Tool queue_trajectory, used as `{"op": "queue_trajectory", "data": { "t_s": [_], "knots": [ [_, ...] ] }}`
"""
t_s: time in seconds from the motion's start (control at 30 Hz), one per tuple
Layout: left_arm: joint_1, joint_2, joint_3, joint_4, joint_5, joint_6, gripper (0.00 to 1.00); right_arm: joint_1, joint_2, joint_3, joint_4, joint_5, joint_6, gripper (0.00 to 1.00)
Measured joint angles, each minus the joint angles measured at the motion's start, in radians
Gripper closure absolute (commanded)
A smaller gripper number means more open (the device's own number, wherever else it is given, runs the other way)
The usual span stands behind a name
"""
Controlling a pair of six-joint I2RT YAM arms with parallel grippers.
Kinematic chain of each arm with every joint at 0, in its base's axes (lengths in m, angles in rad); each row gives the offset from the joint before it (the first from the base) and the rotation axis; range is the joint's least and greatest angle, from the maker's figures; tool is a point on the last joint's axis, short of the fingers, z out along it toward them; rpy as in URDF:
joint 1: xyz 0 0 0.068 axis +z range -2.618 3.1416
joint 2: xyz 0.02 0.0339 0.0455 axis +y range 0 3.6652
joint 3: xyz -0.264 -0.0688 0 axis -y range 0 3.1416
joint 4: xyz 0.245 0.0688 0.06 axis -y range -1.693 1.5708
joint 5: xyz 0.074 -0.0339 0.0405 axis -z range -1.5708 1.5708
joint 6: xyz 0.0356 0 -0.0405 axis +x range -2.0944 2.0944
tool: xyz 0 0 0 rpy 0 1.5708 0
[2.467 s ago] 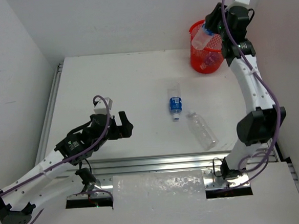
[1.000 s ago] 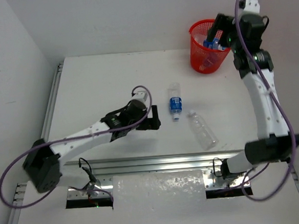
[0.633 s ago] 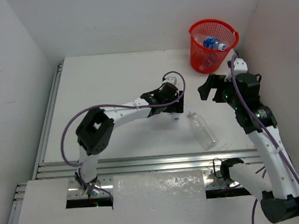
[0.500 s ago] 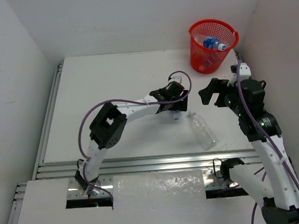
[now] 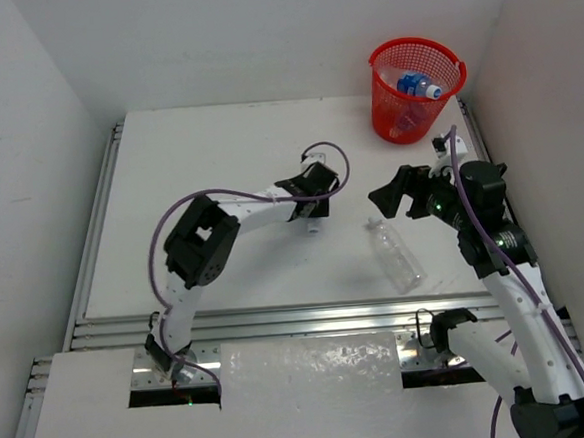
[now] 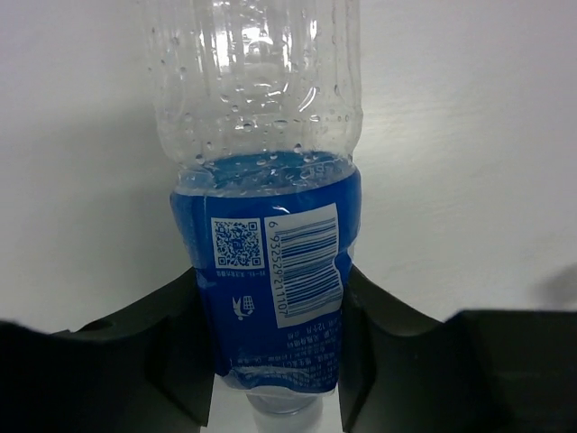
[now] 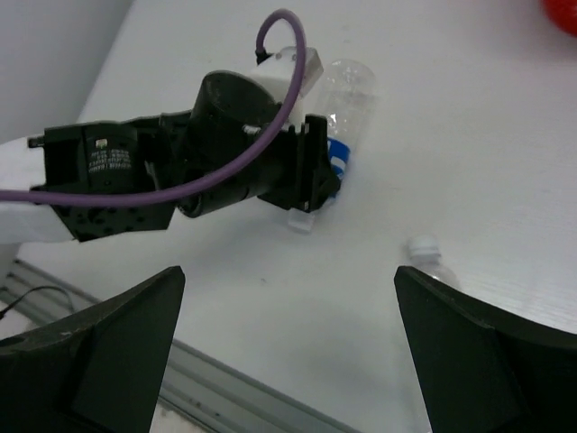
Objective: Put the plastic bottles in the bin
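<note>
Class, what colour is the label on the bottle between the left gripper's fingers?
The label is blue, with a white barcode patch; clearest in the left wrist view.

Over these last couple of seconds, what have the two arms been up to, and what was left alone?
The left end effector reached across the table and closed on the blue-labelled bottle, tugging it slightly left. The right end effector dropped its bottle into the bin, then drew back over the table, open. The unlabelled bottle and the bin have not moved.

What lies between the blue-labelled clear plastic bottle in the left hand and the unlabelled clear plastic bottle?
Only bare white table, shown in the right wrist view.
</note>
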Motion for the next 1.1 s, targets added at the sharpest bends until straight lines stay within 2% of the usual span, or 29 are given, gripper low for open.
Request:
{"op": "queue_trajectory", "data": {
  "t_s": [0.07, 0.13, 0.2, 0.23, 0.3, 0.37, 0.43, 0.6, 0.63, 0.67, 0.7, 0.73, 0.77, 0.8, 0.83, 0.93, 1.1],
  "knots": [
    [0.013, -0.143, -0.200, 0.065, -0.001, 0.005, 1.00, 0.000, 0.014, -0.042, 0.079, -0.074, 0.024, 0.01],
    [0.022, -0.375, -0.476, 0.174, 0.048, 0.025, 1.00, 0.000, 0.024, -0.103, 0.186, -0.171, 0.066, 0.01],
    [0.023, -0.647, -0.728, 0.332, 0.156, 0.053, 1.00, 0.000, 0.046, -0.153, 0.303, -0.269, 0.121, 0.01],
    [0.022, -0.790, -0.857, 0.465, 0.219, 0.064, 1.00, 0.003, 0.084, -0.183, 0.415, -0.351, 0.178, 0.01],
    [0.023, -0.989, -1.029, 0.666, 0.357, 0.075, 1.00, 0.015, 0.146, -0.198, 0.541, -0.435, 0.245, 0.01],
    [0.025, -1.090, -1.122, 0.815, 0.488, 0.077, 1.00, 0.043, 0.227, -0.199, 0.672, -0.494, 0.298, 0.01],
    [0.026, -1.118, -1.177, 0.919, 0.598, 0.071, 1.00, 0.085, 0.296, -0.191, 0.743, -0.528, 0.322, 0.01],
    [0.029, -1.120, -1.221, 1.001, 0.772, 0.045, 1.00, 0.187, 0.393, -0.121, 0.809, -0.578, 0.330, 0.02],
    [0.030, -1.120, -1.221, 1.015, 0.795, 0.039, 1.00, 0.199, 0.401, -0.105, 0.816, -0.582, 0.327, 0.19],
    [0.030, -1.120, -1.221, 1.029, 0.813, 0.035, 1.00, 0.211, 0.407, -0.092, 0.825, -0.586, 0.320, 0.45],
    [0.030, -1.120, -1.220, 1.038, 0.826, 0.032, 1.00, 0.217, 0.412, -0.079, 0.834, -0.594, 0.314, 0.78],
    [0.031, -1.123, -1.218, 1.050, 0.835, 0.031, 0.85, 0.218, 0.418, -0.071, 0.840, -0.596, 0.314, 1.00],
    [0.032, -1.125, -1.213, 1.048, 0.834, 0.031, 0.67, 0.218, 0.421, -0.067, 0.842, -0.595, 0.319, 1.00],
    [0.033, -1.126, -1.207, 1.032, 0.832, 0.031, 0.44, 0.218, 0.421, -0.064, 0.840, -0.596, 0.320, 1.00],
    [0.034, -1.126, -1.203, 1.016, 0.824, 0.036, 0.01, 0.219, 0.420, -0.063, 0.834, -0.591, 0.314, 1.00],
    [0.031, -1.132, -1.136, 0.857, 0.690, 0.027, 0.00, 0.217, 0.417, -0.054, 0.758, -0.523, 0.265, 1.00],
    [0.030, -1.137, -0.864, 0.320, 0.258, -0.084, 0.00, 0.132, 0.437, 0.082, 0.542, -0.250, 0.189, 1.00]
  ]
}}
